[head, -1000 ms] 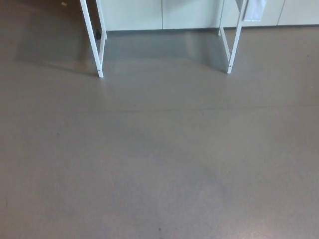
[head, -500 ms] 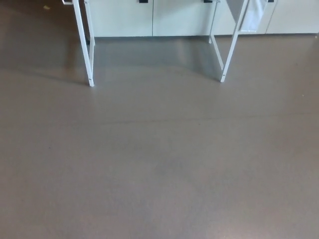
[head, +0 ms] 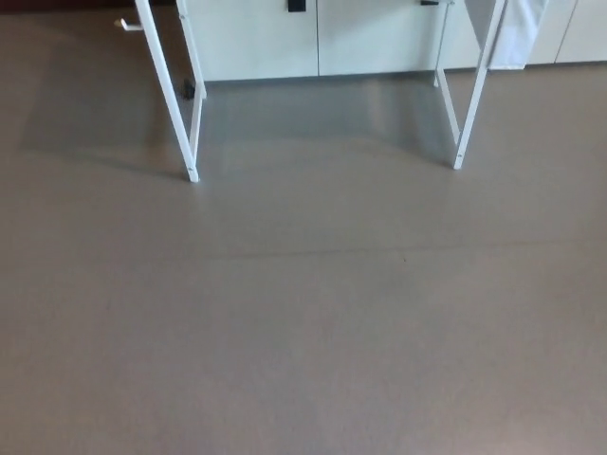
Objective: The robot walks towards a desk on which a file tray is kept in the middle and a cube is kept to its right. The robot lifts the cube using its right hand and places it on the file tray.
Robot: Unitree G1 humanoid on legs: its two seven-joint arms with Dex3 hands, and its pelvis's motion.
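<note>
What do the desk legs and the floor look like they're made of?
Desk legs: probably white-painted metal, going by the thin, straight, square-edged bars. Floor: smooth grey, perhaps vinyl or sealed concrete, with a low sheen; it carries soft reflections and one faint seam.

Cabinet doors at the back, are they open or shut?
Shut. The cabinet doors lie flush in one row, with only thin seams between them.

Of the desk I see only thin white legs, two at left and two at right, standing on the grey floor, at the top of my view.
</note>
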